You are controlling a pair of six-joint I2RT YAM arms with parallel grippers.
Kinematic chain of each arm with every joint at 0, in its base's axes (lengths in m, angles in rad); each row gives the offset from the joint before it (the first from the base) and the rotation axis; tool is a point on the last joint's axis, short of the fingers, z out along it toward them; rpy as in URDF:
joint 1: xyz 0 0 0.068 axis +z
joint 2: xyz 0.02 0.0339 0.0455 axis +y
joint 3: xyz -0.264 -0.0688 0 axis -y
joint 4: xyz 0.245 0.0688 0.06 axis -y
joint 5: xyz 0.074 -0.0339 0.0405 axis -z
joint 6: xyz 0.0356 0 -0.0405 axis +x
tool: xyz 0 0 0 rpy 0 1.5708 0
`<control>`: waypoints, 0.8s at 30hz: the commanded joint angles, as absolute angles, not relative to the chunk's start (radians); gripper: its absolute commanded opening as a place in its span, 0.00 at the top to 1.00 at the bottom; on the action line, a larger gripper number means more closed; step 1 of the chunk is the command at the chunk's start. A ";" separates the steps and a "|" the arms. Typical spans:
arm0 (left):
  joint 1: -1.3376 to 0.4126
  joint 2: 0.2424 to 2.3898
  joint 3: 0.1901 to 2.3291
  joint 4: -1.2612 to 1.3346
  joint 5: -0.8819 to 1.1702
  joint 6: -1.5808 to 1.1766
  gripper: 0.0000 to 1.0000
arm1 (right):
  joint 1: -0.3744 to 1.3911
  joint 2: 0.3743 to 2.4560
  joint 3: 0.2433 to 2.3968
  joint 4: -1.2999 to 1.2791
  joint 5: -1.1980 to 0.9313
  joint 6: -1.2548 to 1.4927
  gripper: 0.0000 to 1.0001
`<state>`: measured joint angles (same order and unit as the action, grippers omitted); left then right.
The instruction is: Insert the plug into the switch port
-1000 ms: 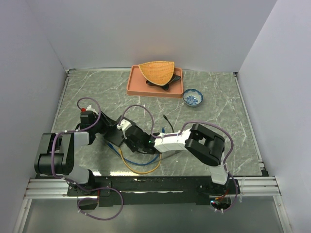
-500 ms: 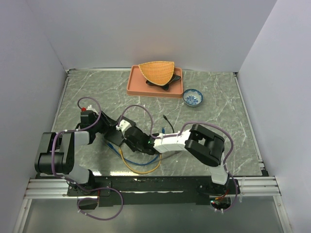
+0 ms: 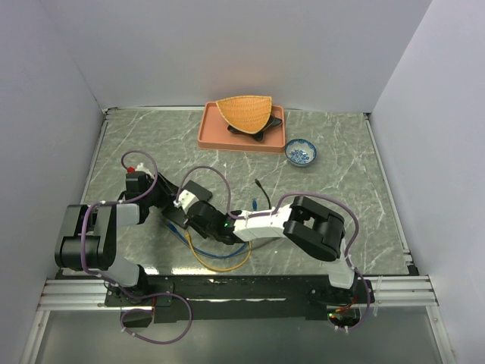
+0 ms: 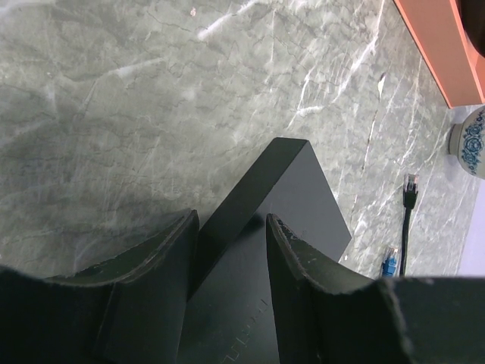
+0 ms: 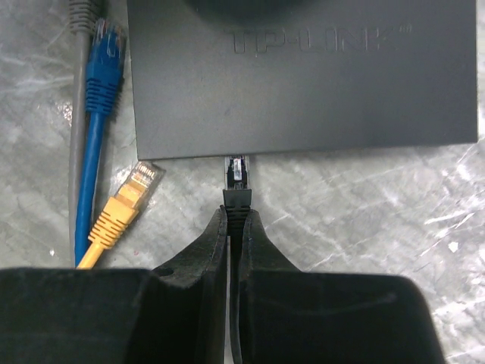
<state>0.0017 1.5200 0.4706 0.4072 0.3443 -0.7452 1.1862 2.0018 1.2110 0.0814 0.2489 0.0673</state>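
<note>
Change: right arm has slid left across the tabletop [image 3: 341, 182] toward the left arm, elbow and wrist both shifted. That brings the plug [image 5: 237, 182] up to the switch [image 5: 303, 76]. The plug's clear tip now touches the switch's near side. Can't tell if it is in a port; sockets not visible. Judgement: insertion is starting, not seated.

Right tool [image 5: 233, 220] is clamped on the plug's black boot. Left tool [image 4: 231, 250] straddles the switch, fingers pressed on both sides, bracing it. Switch sits around the middle of the tabletop's depth, left of centre.

Loose blue plug [image 5: 102, 68] and yellow plug [image 5: 125, 201] lie just beside the switch's corner, unused.

Containers: orange tray [image 3: 208, 136] at the far edge holds a black dish [image 3: 261, 130] with a wicker basket [image 3: 244, 112] on it. Small blue-patterned bowl [image 3: 301, 153] sits just off the tray's near right corner, contents unclear.
</note>
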 commanded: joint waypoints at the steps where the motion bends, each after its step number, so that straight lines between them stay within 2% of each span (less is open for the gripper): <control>1: -0.003 1.549 0.476 0.362 0.382 -0.729 0.52 | 1.197 2.016 1.269 0.130 0.314 0.038 1.00; 9: -0.005 1.555 0.477 0.364 0.394 -0.727 0.52 | 1.195 2.042 1.310 0.098 0.344 0.035 1.00; 24: -0.003 1.569 0.480 0.365 0.414 -0.730 0.53 | 1.183 2.052 1.333 0.098 0.273 0.130 1.00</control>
<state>0.0067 1.5436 0.4824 0.4221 0.3687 -0.7422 1.1927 2.0342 1.2629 0.0315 0.2951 0.0879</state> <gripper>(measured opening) 0.470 0.079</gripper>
